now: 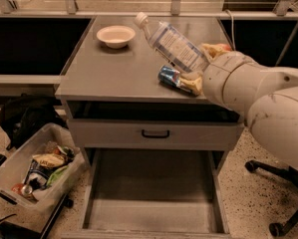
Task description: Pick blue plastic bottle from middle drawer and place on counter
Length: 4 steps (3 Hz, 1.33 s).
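Note:
My gripper (199, 66) is shut on the blue plastic bottle (172, 45) and holds it tilted in the air above the right half of the counter (113, 71), white cap pointing up and left. Its yellowish fingers (191, 83) clamp the bottle's base end. My white arm comes in from the right. The middle drawer (153, 195) stands pulled open below, with a bare floor.
A shiny blue drink can (169, 76) lies on the counter just under the bottle. A white bowl (115, 35) sits at the counter's back left. A shallower drawer front with a black handle (155, 133) is shut. A bin of clutter (34, 168) stands on the floor at left, a chair base (283, 198) at right.

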Tool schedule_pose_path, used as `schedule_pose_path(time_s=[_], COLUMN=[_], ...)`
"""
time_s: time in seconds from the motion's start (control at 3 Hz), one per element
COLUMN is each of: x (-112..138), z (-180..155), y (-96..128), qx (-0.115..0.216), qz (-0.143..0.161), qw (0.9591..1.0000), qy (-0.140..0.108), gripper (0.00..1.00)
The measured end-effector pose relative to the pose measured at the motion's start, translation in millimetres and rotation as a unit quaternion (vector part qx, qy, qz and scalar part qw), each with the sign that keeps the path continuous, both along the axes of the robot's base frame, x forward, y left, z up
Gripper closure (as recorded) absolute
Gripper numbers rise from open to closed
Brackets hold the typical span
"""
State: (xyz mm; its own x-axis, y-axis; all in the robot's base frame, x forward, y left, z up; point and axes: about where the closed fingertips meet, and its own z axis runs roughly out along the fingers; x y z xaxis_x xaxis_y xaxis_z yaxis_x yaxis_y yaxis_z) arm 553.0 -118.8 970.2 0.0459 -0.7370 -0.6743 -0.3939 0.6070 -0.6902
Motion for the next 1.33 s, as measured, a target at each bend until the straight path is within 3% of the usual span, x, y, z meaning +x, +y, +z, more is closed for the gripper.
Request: schedule_pose_path(time_s=[0.33, 0.67, 1.0, 1.33], x=[19.8, 87.9, 87.9, 100.8], z=[15.1, 35.3, 35.3, 41.9], y=[7.7, 45.5, 45.6, 37.7], qx=[0.000, -0.010, -0.010, -0.033], qz=[0.010, 0.047, 0.047, 0.039], qw=[0.9999, 0.9988, 0.9988, 0.9984], qy=[-0.011, 0.012, 0.012, 0.025], gripper=[1.00, 1.00, 1.00, 1.00])
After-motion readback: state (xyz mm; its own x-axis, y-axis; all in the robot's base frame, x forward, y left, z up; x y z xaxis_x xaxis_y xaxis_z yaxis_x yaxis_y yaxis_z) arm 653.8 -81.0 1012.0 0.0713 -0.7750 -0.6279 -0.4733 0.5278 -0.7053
